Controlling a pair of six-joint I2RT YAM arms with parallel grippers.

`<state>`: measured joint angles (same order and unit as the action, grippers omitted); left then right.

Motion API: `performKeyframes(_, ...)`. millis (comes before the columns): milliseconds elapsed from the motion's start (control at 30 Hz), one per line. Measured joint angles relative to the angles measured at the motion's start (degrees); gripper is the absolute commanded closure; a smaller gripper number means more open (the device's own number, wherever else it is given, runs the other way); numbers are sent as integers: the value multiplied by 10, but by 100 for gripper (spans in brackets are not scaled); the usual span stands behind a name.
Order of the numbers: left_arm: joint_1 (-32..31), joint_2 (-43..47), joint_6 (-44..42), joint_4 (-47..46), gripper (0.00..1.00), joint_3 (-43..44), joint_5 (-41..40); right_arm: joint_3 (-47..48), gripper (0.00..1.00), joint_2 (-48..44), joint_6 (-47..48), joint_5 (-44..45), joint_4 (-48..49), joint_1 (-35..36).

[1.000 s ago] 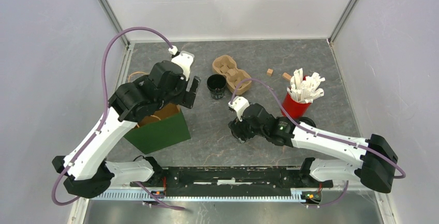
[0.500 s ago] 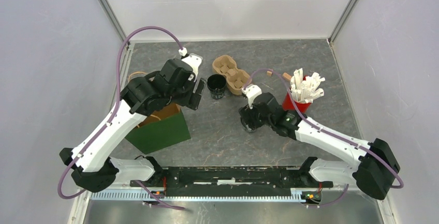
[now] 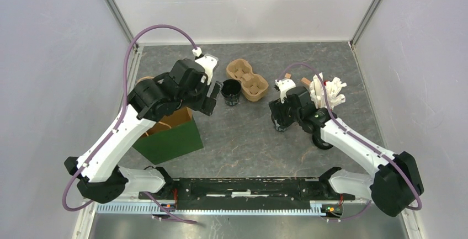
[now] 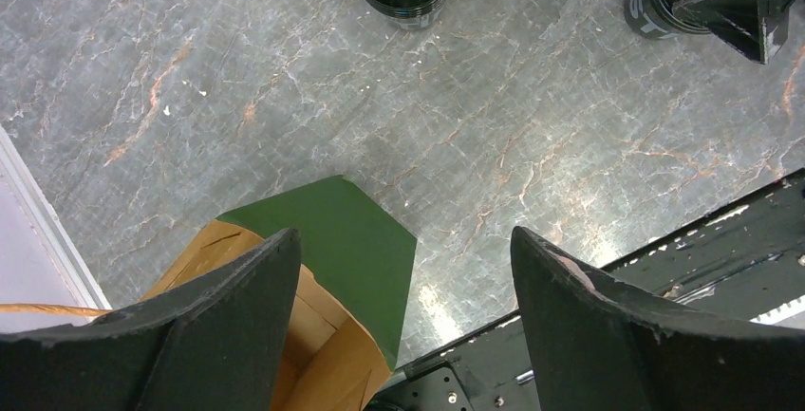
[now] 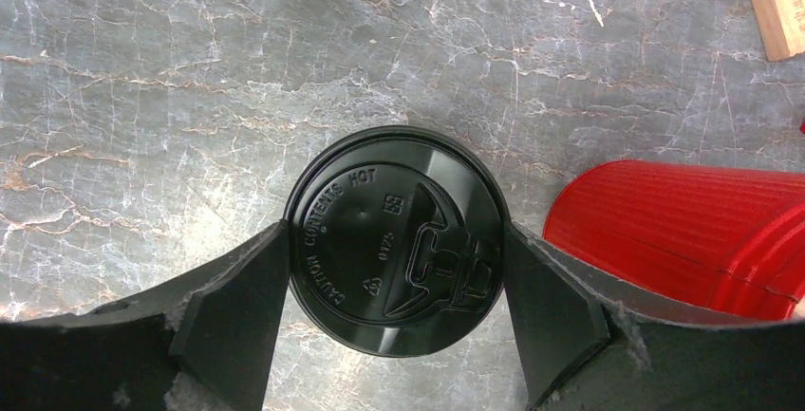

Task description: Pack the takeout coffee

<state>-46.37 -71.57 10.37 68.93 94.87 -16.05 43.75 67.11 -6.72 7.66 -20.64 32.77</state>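
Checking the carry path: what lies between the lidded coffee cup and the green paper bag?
Nothing: top and left wrist views show bare table between lidded coffee cup and green paper bag.

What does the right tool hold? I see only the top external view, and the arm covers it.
Observer: The right wrist view shows the right tool opening around the takeout coffee, fingers at both sides of its lid.
Operator: Is the lid seated?
Observer: It looks evenly seated; its print reads CAUTION HOT.
Operator: And the other side?
Observer: The left wrist view shows the left tool open, fingers wide apart, above a corner of the paper bag.
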Motion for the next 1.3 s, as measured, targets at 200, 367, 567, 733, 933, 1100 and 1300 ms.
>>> performKeyframes(200,0,9,-2,-10,10,-12,2,9,2,5,9,-11,-10,-7)
performKeyframes(367,0,25,-2,-15,8,-27,2,35,2,6,16,-11,-39,-7)
performKeyframes(567,0,28,-4,-20,5,-27,0,86,2,15,21,-11,-65,-8)
performKeyframes(733,0,55,-10,-49,0,-34,0,123,5,31,21,-34,-69,-8)
performKeyframes(933,0,136,-11,-116,0,-70,-1,206,13,110,30,-57,-16,-8)
performKeyframes(1100,0,209,-26,-179,0,-130,1,270,20,198,47,-64,57,-8)
performKeyframes(1300,0,245,-53,-209,0,-166,-6,358,27,326,68,-62,91,-7)
